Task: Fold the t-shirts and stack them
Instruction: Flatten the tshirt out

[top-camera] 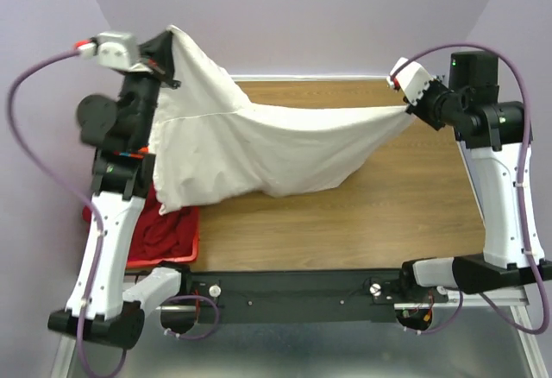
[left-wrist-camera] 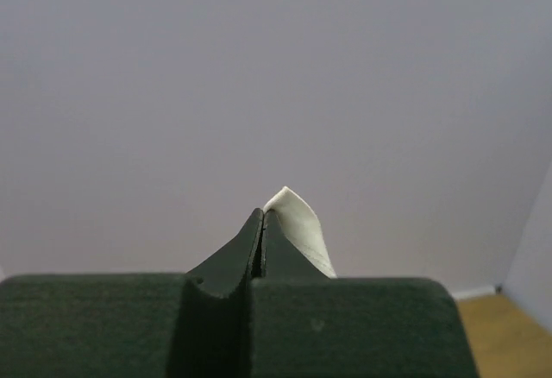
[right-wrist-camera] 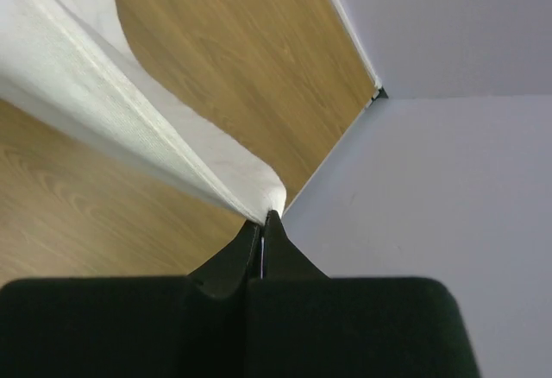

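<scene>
Both ends of the white t-shirt (top-camera: 259, 149) were pinched: the left gripper (top-camera: 170, 74) clamped one corner above the table's (top-camera: 345, 223) far-left corner, the right gripper (top-camera: 409, 110) another near its far-right corner. The cloth stretched left to right between them, its sagging middle possibly touching the wood.

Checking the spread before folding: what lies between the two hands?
Only the white t-shirt, stretched from the left hand to the right hand, sagging over the table; the top view shows it.
</scene>
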